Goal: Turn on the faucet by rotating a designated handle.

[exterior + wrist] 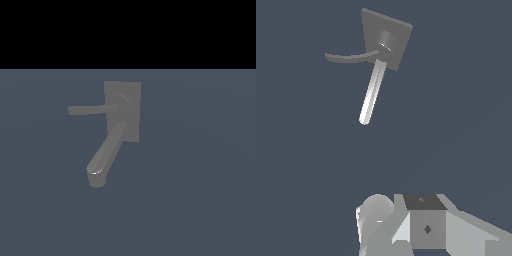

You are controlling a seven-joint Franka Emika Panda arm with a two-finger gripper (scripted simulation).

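Grey and glossy in places, the faucet (121,112) shows as a flat rectangular backplate with a round hub, lying on the dark blue-grey surface (200,200). From the backplate below the hub a thick rounded spout (106,155) with a downturned tip runs down toward the exterior view's lower left. A thin, flat, curved grey bar, the handle (90,109), sticks out toward the exterior view's left.

In the exterior view neither arm nor gripper appears. In the wrist view the faucet (385,42) sits well apart from the camera. Pale blocky parts that seem to belong to the gripper (421,227) fill the near edge of that picture. Its fingertips are cut off there, so I cannot tell whether it is spread or pressed together. Nothing touches the faucet.

The chief risk is picking the wrong bar. Spout and handle share one colour and both spring from the same backplate, so an approach aimed loosely at the hub could land on the spout, which is the bulkier and easier target.

A second risk lies in the handle's slimness: a contact near its free end may slide off, while one close to the hub gives little leverage and crowds the backplate.

A third is direction. Pushing along the bar rather than across it would turn nothing and could jam the gripper against the fixture.
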